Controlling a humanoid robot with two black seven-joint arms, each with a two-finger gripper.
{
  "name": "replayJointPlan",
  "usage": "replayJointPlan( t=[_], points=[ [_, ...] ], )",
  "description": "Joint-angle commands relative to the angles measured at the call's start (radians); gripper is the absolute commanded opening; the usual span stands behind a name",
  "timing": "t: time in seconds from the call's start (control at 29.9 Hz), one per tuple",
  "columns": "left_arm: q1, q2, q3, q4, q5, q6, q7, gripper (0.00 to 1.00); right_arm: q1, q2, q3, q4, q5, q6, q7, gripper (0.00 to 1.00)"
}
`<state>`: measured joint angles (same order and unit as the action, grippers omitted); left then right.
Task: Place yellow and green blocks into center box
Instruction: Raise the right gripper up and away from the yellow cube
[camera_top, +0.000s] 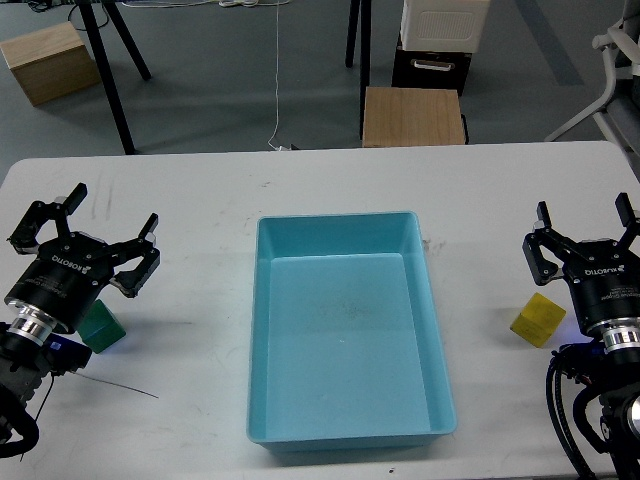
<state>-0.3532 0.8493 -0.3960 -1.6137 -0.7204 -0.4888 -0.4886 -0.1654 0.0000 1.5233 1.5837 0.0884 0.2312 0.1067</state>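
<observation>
Left jaws (98, 228): I hold them spread, empty, over green block (103, 325) (half hidden).
Right jaws (585, 222): spread, empty, beside yellow block (537, 319).
Blue tray (345, 228): empty between them.

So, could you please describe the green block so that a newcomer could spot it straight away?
Start at the light-blue tray in the middle of the white table, then look far to its left. There the green block sits on the tabletop, partly hidden under the left gripper. It is the only dark green cube; the other cube is yellow.
</observation>
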Motion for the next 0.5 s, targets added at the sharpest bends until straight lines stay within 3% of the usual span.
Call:
replayJointPlan(
  t=[0.0,0.27,0.33,0.47],
  points=[
    [0.003,0.001,-0.001,0.000,-0.001,0.000,0.000,1.00,0.000,0.000,0.006,-0.004,0.001,0.002,0.004,0.99],
    [0.003,0.001,-0.004,0.000,-0.001,0.000,0.000,1.00,0.039,0.000,0.003,-0.024,-0.036,0.023,0.004,0.99],
    [0.003,0.001,-0.006,0.000,0.001,0.000,0.000,1.00,0.095,-0.002,0.001,-0.033,-0.108,0.023,0.004,0.99],
    [0.003,0.002,-0.006,0.001,0.001,0.000,0.000,1.00,0.216,-0.126,0.006,-0.071,-0.393,0.014,0.021,0.99]
  ],
)
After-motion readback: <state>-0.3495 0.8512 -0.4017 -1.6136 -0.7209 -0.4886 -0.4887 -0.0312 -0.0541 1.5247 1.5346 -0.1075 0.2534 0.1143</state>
